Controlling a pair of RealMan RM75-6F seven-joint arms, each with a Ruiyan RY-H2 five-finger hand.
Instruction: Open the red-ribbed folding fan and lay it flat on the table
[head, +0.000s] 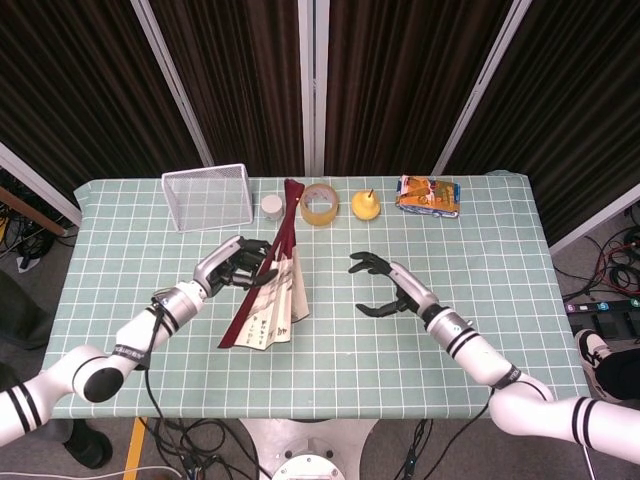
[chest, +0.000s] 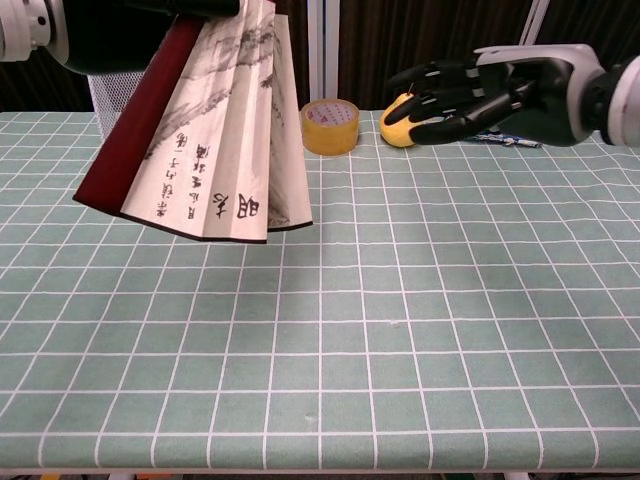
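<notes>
The red-ribbed folding fan (chest: 205, 130), partly spread, is held off the bench (head: 420, 340) by the left hand (head: 238, 267), whose fingers are clasped on its ribs; it is raised just in front of the wire basket (head: 207, 196). The right hand (head: 383, 283) is held empty with fingers spread and curved, to the right of the fan and apart from it; a tape roll (chest: 330, 126) and a pear (head: 366, 205) are seen to the right of the basket.

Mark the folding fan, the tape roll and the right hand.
folding fan (chest: 215, 150), chest view, paper leaf
tape roll (head: 319, 205), head view, top ring
right hand (chest: 470, 95), chest view, fingers
</notes>
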